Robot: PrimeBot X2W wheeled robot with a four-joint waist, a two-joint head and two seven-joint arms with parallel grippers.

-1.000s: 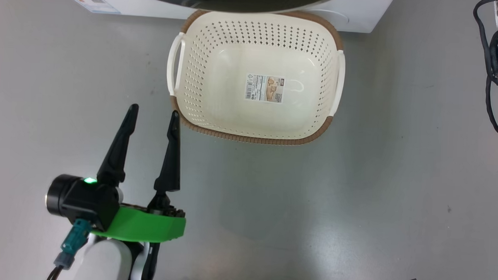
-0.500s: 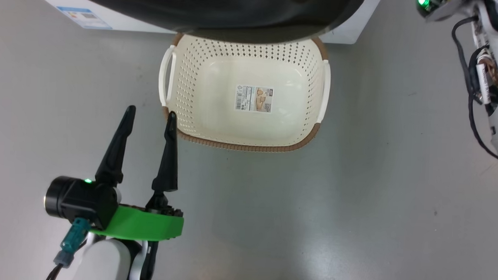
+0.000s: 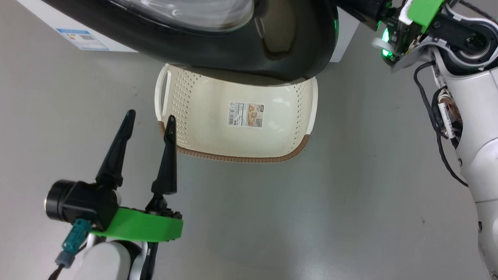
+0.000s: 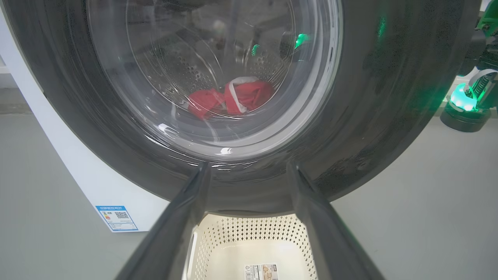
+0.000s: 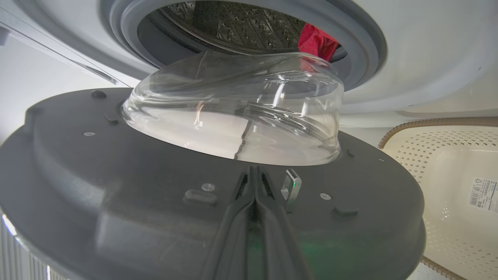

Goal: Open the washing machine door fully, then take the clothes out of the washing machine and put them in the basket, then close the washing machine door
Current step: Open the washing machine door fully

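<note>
Grey glossy floor [image 3: 312, 221], soft light glare, small dark speck [image 3: 423, 221].

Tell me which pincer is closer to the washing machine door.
The right. The shut right pincer has its tips at the inner face of the washing machine door. The open left pincer hangs beside the near corner of the basket, short of the door.

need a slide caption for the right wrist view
Shut right jaws at the inner face of the part-open door, red clothes in the drum behind.
</note>
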